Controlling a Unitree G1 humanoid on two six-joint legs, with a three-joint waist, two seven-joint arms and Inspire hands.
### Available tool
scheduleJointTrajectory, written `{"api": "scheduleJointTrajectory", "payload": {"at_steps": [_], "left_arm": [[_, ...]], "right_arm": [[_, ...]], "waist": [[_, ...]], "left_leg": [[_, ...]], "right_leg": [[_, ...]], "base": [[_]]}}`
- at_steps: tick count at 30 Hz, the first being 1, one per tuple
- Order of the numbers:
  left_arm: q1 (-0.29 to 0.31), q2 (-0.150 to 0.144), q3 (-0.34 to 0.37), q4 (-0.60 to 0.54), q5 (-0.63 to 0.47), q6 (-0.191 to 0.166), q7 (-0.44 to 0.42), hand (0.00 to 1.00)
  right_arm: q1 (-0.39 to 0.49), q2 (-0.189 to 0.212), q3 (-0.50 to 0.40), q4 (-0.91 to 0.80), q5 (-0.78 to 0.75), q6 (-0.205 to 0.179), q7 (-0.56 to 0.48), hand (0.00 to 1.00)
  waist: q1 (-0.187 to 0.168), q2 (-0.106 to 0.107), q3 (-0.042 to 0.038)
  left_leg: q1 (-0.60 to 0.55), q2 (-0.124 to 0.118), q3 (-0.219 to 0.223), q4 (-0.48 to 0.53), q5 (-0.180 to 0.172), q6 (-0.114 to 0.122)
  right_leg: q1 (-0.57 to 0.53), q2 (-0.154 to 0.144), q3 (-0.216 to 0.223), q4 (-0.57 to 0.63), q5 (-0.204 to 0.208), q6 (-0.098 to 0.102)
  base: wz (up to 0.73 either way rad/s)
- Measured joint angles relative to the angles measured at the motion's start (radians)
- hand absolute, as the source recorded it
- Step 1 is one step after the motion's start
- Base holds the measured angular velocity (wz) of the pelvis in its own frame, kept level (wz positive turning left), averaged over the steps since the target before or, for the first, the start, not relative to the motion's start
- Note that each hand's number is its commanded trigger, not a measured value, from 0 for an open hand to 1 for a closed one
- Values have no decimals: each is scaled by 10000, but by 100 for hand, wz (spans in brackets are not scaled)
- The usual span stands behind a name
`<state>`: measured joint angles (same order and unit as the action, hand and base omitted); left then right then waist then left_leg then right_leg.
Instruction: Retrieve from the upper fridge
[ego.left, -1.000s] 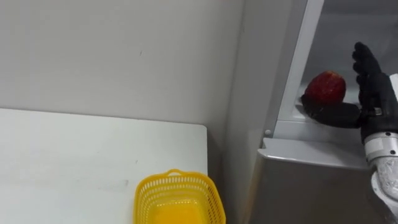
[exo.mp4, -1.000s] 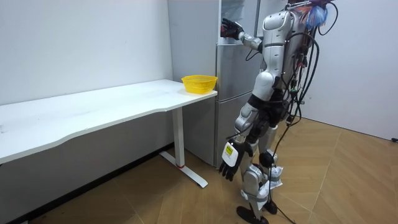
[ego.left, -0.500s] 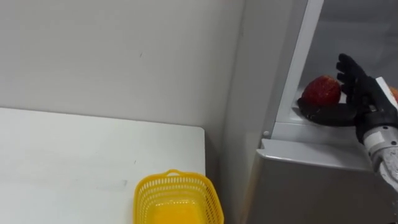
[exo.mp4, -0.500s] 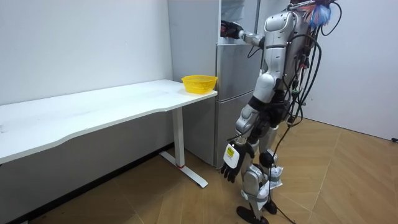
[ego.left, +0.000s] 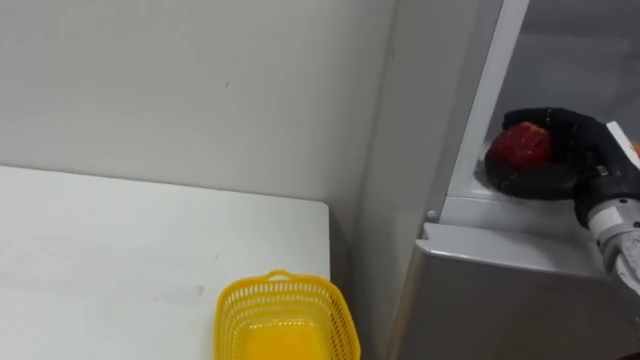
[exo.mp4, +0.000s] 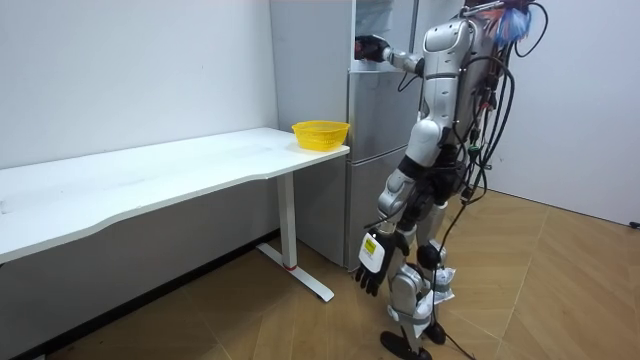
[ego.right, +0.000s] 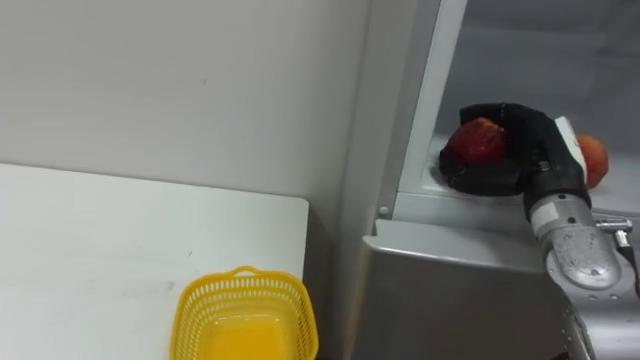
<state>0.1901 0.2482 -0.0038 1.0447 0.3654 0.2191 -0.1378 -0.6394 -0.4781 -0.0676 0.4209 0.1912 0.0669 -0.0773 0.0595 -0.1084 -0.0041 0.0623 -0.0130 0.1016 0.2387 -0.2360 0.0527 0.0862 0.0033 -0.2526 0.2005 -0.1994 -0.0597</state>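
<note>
We clamp the right hand (ego.left: 578, 152) around the red fruit (ego.left: 519, 146) on the upper fridge shelf (ego.left: 476, 206), fingers curled over its top so it lifts out securely.

Yellow basket (ego.left: 288, 320) on white table (ego.left: 120, 250)

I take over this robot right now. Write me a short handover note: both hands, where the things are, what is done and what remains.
Right hand: inside the upper fridge, fingers curled over the red fruit, thumb under it.
Left hand: hangs at the robot's side, fingers relaxed, holding nothing.
Things: the red fruit sits at the front edge of the compartment. A second fruit lies behind the hand. The yellow basket stands on the white table beside the fridge.
Done: the grasp looks made.
Left: draw the fruit out of the fridge. The basket is probably where it goes.
</note>
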Motion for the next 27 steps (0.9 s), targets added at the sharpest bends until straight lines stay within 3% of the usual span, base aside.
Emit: {"api": "scheduleJointTrajectory", "payload": {"at_steps": [5,11,16,22,27], "left_arm": [[34,56,-2,-74,-3,-4,-2,0],[40,106,-21,-140,-6,-31,92,0],[-19,86,-86,-131,-1,3,193,0],[-11,11,-89,-63,-7,72,194,0],[-20,12,-87,17,-78,24,274,0]], "right_arm": [[-87,-3,50,41,150,-7,51,100],[-90,-5,54,46,393,-25,47,100],[-100,-15,69,-29,340,-27,-20,100],[-94,-2,87,-278,100,17,-73,100],[20,17,124,-921,-463,25,-227,100]], "waist": [[-8,-56,-50],[-17,-48,-43],[0,58,12],[-35,210,-42],[-51,317,8]], "left_leg": [[7,2,0,20,3,-3],[80,3,-39,-31,-1,-2],[107,4,-90,-63,-8,-3],[44,0,-109,-39,-5,-3],[100,-1,-100,-59,-2,-3]], "right_leg": [[37,10,1,24,3,-3],[140,8,-35,30,8,4],[184,1,-104,43,8,5],[144,-2,-127,44,9,3],[185,-2,-114,38,9,3]], "base": [[0],[1],[2],[0],[0]]}}
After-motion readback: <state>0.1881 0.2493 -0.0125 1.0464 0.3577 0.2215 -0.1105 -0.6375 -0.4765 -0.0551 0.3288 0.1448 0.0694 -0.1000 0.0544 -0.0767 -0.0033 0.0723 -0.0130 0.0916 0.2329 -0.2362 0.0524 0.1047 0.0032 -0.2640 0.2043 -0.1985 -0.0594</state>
